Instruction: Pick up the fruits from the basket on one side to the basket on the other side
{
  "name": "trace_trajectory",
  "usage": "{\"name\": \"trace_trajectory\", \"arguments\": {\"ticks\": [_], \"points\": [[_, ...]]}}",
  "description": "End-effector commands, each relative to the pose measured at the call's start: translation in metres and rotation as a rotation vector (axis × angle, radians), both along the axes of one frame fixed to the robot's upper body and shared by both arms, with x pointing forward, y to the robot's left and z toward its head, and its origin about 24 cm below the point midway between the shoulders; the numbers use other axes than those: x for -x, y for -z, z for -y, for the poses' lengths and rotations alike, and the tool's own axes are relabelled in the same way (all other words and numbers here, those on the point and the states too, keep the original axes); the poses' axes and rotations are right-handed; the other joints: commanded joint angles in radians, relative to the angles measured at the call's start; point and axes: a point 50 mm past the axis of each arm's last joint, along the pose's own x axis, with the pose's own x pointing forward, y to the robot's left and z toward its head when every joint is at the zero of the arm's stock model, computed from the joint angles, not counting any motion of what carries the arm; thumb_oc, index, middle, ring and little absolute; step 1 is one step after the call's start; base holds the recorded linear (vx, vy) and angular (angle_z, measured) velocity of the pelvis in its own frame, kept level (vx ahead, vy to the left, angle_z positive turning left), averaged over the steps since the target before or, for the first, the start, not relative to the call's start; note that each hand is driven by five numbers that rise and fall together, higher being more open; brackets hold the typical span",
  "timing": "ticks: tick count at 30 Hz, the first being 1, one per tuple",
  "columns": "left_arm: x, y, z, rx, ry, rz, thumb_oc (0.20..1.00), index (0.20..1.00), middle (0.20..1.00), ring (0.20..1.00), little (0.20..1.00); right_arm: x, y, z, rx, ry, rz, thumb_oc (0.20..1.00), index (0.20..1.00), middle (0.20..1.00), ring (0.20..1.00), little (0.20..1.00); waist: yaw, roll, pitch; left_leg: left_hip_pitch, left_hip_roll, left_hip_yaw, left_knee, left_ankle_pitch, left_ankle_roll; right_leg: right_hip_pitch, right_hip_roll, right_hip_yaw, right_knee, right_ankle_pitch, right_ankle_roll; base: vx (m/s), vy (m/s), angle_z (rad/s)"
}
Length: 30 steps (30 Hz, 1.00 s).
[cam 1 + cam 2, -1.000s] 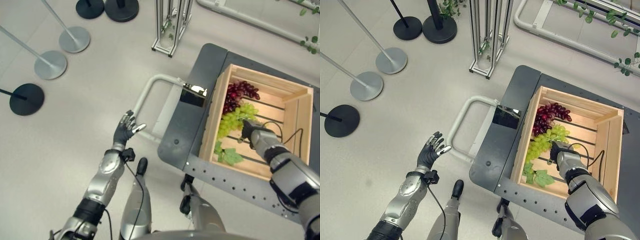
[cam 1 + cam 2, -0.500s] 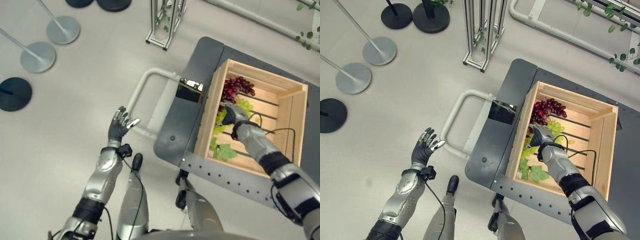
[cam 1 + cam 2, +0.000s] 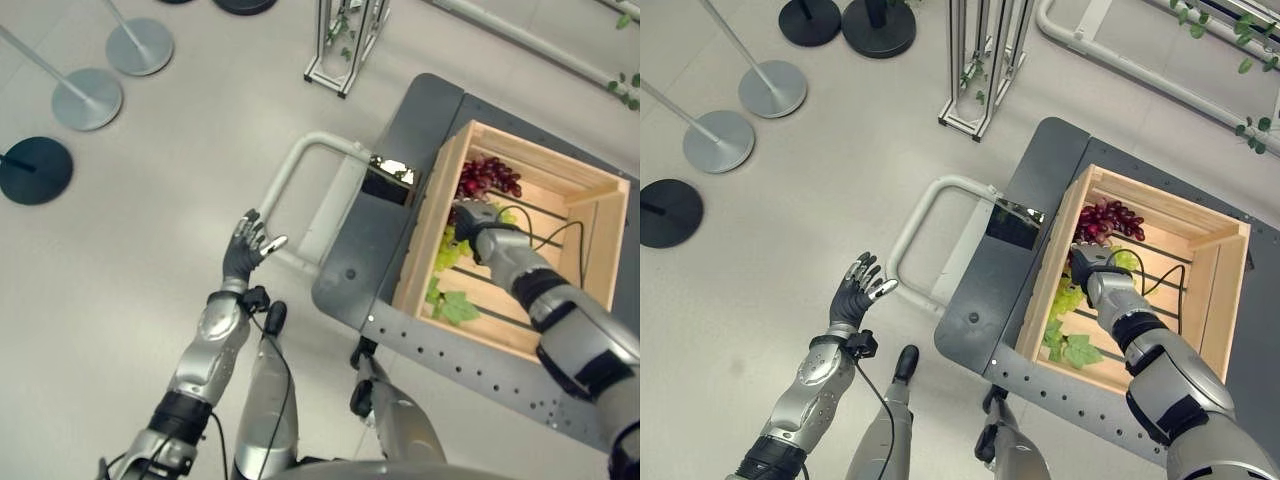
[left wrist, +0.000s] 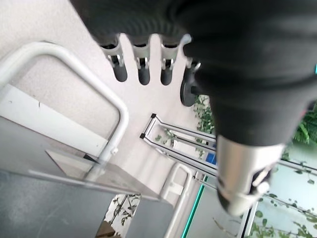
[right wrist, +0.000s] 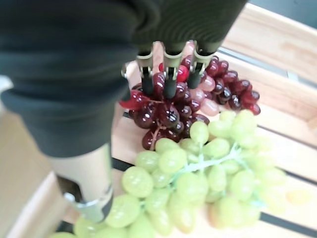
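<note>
The right wrist view looks along the right robot hand point(image 5: 168, 64) at two bunches of fruit lying in a wooden crate point(image 3: 1230, 290) on a grey cart point(image 3: 1000, 290). The red grapes point(image 5: 198, 99) are right at the fingertips point(image 5: 170, 89), which are straight and seem to touch the top berries without curling round them. The green grapes point(image 5: 198, 173) lie just below the hand, close to its thumb side, touching the red bunch. Grapes like these are probably light but bumpy and smooth, so single berries could slip or pop off. The best place to hold looks like the thick middle of a bunch or its stem, with the fingers wrapped gently around. The green bunch shows a stem point(image 5: 203, 162) running across its middle. The left robot hand point(image 3: 247, 250) hangs over the floor beside the cart's handle point(image 3: 300, 160), far from the fruit, with its fingers spread and holding nothing.
</note>
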Motion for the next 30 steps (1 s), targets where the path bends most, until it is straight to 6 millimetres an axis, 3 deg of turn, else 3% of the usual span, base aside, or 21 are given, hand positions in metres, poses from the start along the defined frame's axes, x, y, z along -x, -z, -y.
{"name": "trace_trajectory", "arguments": {"ticks": [1,9,16,24,27,29,30], "points": [[-0.001,-0.030,0.010,0.011,0.084,0.148,1.000,1.000,1.000,1.000,1.000,-0.009,-0.042,0.020,0.161,0.060,0.063,1.000,1.000,1.000,1.000,1.000,0.020,-0.025,0.011,-0.081,0.016,-0.008,-0.065,0.106,-0.015,0.093,-0.050,-0.028,0.052,-0.171,0.100,0.00,-0.031,0.15],[-0.004,-0.035,0.014,-0.003,0.107,0.162,1.000,1.000,1.000,1.000,1.000,-0.004,-0.038,0.034,0.364,0.092,-0.040,1.000,1.000,1.000,1.000,1.000,0.050,-0.032,0.030,-0.099,0.014,-0.031,-0.062,0.106,-0.019,0.095,-0.043,-0.049,0.056,-0.180,0.098,0.00,-0.026,0.13],[-0.007,-0.038,0.010,-0.012,0.087,0.166,1.000,1.000,1.000,1.000,1.000,0.004,-0.019,0.039,0.380,0.112,-0.132,1.000,1.000,1.000,1.000,1.000,0.061,-0.046,0.037,-0.112,0.008,-0.050,-0.061,0.111,-0.015,0.090,-0.045,-0.063,0.062,-0.180,0.097,0.00,-0.013,0.06],[-0.007,-0.042,0.003,0.018,0.039,0.178,1.000,1.000,1.000,1.000,1.000,0.014,0.013,0.030,0.176,0.148,-0.099,1.000,1.000,1.000,1.000,1.000,0.049,-0.061,0.037,-0.118,0.014,-0.048,-0.063,0.112,-0.011,0.078,-0.039,-0.054,0.067,-0.183,0.092,-0.01,0.002,0.00],[-0.005,-0.042,0.002,0.042,0.021,0.182,1.000,1.000,1.000,1.000,1.000,0.021,0.039,0.017,-0.030,0.186,-0.065,1.000,1.000,1.000,1.000,1.000,0.039,-0.059,0.037,-0.124,0.018,-0.047,-0.060,0.112,-0.009,0.065,-0.036,-0.048,0.072,-0.185,0.088,-0.03,0.002,-0.01],[-0.005,-0.042,0.002,0.041,0.021,0.182,1.000,1.000,1.000,1.000,1.000,0.022,0.040,0.017,-0.032,0.187,-0.065,1.000,1.000,1.000,1.000,1.000,0.041,-0.060,0.037,-0.124,0.018,-0.046,-0.059,0.112,-0.009,0.065,-0.036,-0.047,0.072,-0.185,0.088,-0.02,0.007,-0.01],[-0.004,-0.041,0.002,0.049,0.015,0.180,1.000,1.000,1.000,1.000,1.000,0.029,0.055,0.013,-0.121,0.215,-0.067,1.000,1.000,1.000,1.000,1.000,0.037,-0.057,0.037,-0.126,0.020,-0.047,-0.056,0.112,-0.008,0.061,-0.035,-0.044,0.075,-0.186,0.086,-0.04,0.000,-0.02]]}}
